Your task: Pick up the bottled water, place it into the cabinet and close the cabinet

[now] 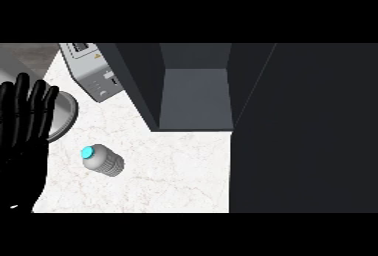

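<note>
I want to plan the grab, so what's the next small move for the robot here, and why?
Probably bring a hand to the bottled water and curl round it. It lies free on the counter, untouched, and the cabinet already stands open. The left hand rests open at the left edge; the right hand is out of view.

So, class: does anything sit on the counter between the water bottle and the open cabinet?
Nothing visible does. The water bottle lies on bare marble, and the stretch up and right to the open cabinet holds no object. The toaster sits off to the cabinet's left.
</note>
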### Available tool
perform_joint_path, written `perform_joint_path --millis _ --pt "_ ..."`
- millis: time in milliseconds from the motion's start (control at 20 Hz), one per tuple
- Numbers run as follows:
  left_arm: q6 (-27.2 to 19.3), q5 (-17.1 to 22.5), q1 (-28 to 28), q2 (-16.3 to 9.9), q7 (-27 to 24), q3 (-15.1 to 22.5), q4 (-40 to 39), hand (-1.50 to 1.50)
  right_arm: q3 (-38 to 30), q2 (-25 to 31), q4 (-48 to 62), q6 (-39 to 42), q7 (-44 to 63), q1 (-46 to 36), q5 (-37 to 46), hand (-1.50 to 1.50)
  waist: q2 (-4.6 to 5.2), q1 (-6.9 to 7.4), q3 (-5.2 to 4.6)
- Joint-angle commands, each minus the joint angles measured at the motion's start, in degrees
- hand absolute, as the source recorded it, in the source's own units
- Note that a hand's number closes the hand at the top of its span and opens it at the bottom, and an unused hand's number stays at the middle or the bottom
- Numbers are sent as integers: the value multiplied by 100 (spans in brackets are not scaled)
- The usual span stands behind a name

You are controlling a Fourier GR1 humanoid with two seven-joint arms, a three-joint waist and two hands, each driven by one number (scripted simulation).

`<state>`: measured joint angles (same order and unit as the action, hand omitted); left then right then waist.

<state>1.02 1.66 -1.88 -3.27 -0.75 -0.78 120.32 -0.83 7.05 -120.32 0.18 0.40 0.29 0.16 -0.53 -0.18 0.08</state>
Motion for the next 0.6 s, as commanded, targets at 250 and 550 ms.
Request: perform_joint_path --millis 250,550 --pt "1356 1510 128 -885 -517 -1206 -787 -150 3 -230 -886 122 16 1063 -241 -150 44 -11 -11" --pt "1146 2503 380 -788 1013 -1166 -567 -150 1194 -84 -1811 950 800 1817 -975 -150 23 -28 -9"
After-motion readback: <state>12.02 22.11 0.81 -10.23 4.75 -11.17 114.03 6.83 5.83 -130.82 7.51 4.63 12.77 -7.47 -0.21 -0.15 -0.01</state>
